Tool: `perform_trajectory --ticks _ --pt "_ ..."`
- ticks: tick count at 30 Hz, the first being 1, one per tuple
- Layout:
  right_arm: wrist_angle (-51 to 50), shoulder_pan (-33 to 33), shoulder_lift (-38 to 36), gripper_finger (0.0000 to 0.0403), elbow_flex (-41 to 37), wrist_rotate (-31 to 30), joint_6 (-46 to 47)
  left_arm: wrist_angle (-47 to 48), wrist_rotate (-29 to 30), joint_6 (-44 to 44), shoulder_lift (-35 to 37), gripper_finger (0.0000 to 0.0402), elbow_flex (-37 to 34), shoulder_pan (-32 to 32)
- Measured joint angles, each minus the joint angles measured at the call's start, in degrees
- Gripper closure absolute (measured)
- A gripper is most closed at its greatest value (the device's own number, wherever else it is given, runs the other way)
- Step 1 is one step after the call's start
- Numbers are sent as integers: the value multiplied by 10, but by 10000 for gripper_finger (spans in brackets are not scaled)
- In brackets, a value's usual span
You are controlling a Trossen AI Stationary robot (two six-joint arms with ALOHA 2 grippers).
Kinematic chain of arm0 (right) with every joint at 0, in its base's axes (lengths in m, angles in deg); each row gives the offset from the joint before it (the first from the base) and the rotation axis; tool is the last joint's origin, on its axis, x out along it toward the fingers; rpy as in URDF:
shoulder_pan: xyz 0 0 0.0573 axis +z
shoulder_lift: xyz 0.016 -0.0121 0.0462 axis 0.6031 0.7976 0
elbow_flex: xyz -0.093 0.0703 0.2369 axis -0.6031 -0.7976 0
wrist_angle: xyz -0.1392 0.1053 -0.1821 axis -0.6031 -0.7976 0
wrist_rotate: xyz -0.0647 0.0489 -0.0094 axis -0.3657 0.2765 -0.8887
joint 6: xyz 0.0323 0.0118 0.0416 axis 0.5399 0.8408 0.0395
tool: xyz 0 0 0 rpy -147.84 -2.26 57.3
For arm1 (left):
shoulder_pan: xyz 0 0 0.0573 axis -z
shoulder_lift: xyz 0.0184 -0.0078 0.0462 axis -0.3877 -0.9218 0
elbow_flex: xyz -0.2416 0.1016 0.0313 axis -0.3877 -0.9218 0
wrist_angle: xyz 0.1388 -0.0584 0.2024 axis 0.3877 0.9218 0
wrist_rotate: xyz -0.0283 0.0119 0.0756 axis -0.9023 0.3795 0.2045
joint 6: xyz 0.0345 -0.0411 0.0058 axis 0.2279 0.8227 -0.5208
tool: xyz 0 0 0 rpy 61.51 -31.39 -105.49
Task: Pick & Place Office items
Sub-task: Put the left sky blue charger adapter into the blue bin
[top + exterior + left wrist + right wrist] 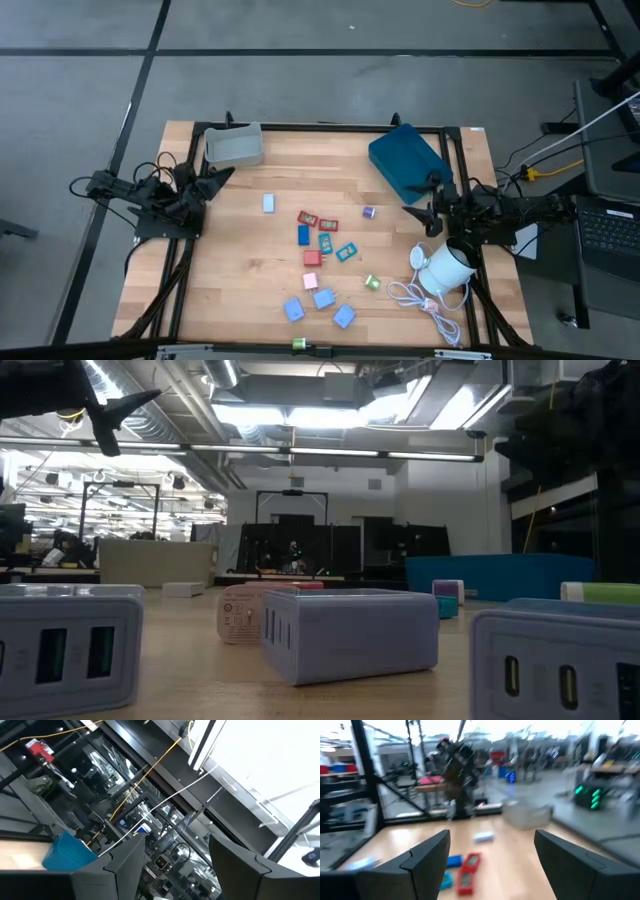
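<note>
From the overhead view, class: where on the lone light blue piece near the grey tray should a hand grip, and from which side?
Probably from straight above, fingers closing across its two longer sides. The light blue piece lies flat on the table, apart from the other items, so nothing crowds its sides. The left hand, open, sits nearest, beside the grey tray; the right hand is farther off.

Office items crowd the bench's middle and near edge. Trays fill both far corners. Its left side lies bare.
</note>
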Motion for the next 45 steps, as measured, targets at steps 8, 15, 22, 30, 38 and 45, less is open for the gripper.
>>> perform_trajectory --ticks 8,15,22,30,38,45 --pt "52 0 0 108 0 -33 -9 -24 30 11 0 186 0 0" --pt "279 -1 0 108 0 -53 100 -138 -7 -18 0 186 4 0" --pt "397 -1 39 108 26 -10 77 -98 -39 -120 -47 186 98 0" --pt "529 -1 181 108 84 -13 39 -54 -73 -192 -153 186 209 0" --pt "582 0 304 108 150 -78 -22 7 -71 -176 -205 186 248 0" --pt "584 -1 358 108 193 -189 124 3 -61 -134 -236 186 249 0"
